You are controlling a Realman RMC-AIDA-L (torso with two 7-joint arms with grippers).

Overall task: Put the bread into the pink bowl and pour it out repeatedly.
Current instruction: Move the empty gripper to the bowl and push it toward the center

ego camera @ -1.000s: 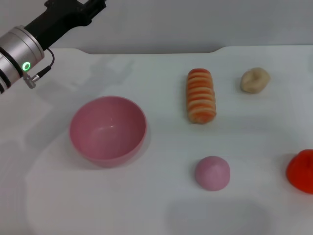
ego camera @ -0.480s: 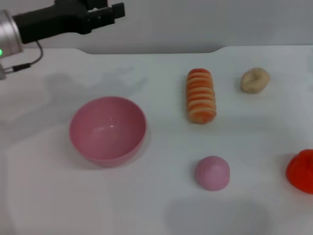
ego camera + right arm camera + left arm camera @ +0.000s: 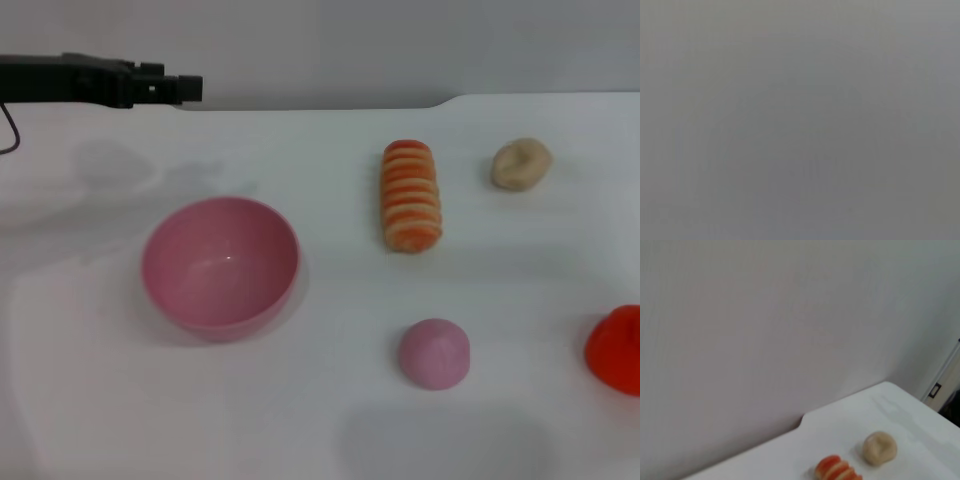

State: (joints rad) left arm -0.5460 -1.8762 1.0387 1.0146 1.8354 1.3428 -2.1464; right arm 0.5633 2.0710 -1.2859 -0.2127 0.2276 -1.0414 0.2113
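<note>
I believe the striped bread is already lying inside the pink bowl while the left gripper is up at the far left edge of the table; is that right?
Not quite. The head view shows the pink bowl empty; the bread lies on the table to the bowl's right, apart from it. The left gripper is indeed up at the far left edge.

Head view: high, forward-and-down onto the white table [image 3: 320,400], taking in the pink bowl [image 3: 220,265], the bread [image 3: 411,195] and the beige lump [image 3: 520,163] from moderate range. Left wrist view: faces the back wall low across the table's far edge, sharing only the bread [image 3: 836,470] and beige lump [image 3: 879,448]. Right wrist view: uniform grey field; direction indeterminable.
</note>
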